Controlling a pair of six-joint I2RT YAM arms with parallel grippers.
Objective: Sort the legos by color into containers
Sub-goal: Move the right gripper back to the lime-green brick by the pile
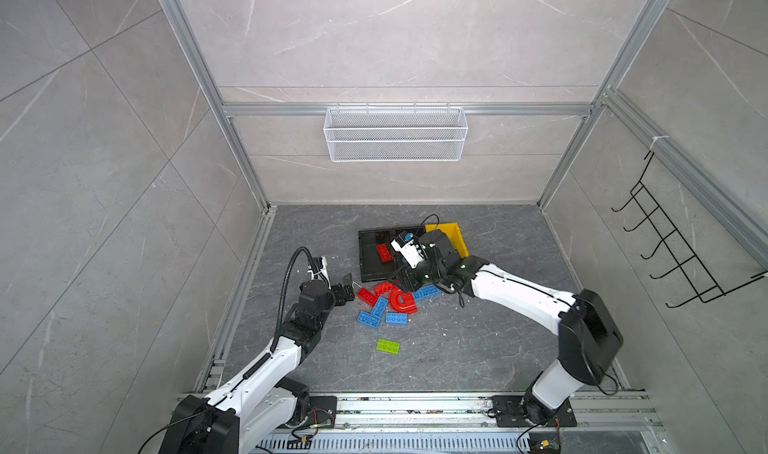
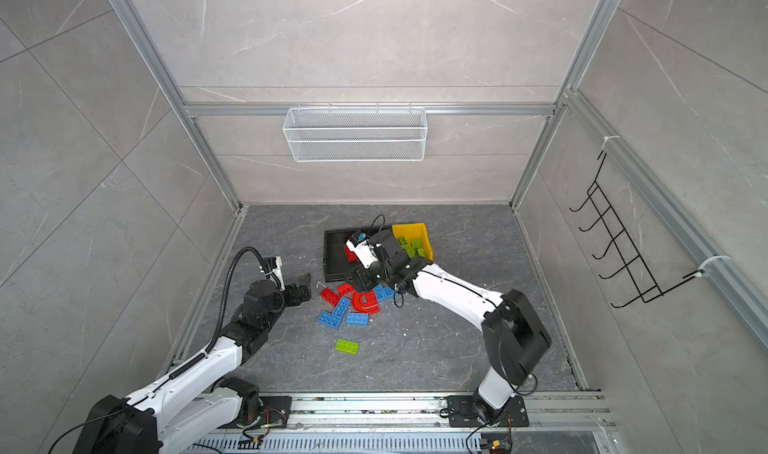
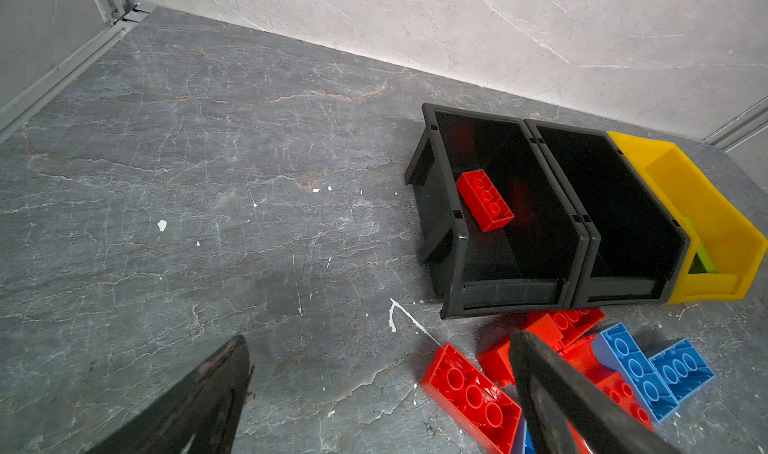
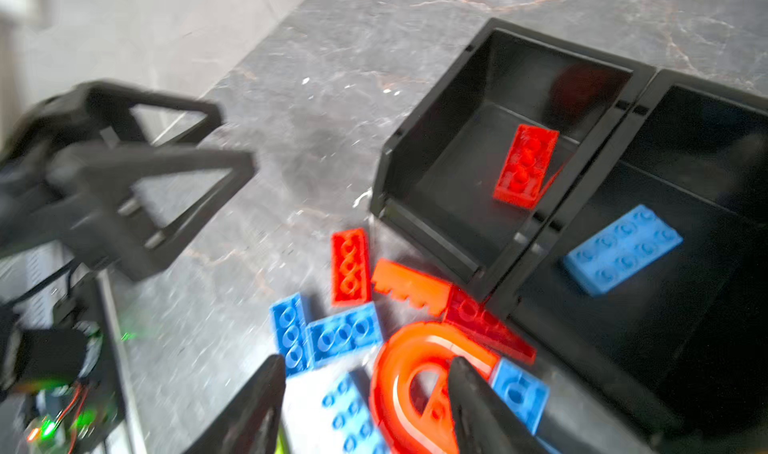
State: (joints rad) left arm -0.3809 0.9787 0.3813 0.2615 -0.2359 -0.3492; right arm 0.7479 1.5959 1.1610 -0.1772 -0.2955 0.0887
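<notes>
Loose legos lie in a pile in both top views: a red arch (image 1: 403,301), red bricks (image 1: 366,296) and blue bricks (image 1: 396,318). One green brick (image 1: 388,346) lies apart, nearer the front. Three containers stand side by side. The left black bin (image 3: 498,294) holds a red brick (image 3: 484,200), the middle black bin (image 4: 706,306) holds a blue brick (image 4: 623,248), and the yellow bin (image 2: 415,229) holds green bricks (image 2: 411,246). My right gripper (image 4: 366,361) hangs open and empty above the pile's far edge, by the bins' front. My left gripper (image 3: 380,339) stands wide open left of the pile.
A white mesh basket (image 1: 395,134) hangs on the back wall and a black wire hook rack (image 1: 681,248) on the right wall. Metal rails (image 1: 415,406) run along the front edge, where both arm bases are mounted. Small white flecks dot the grey floor.
</notes>
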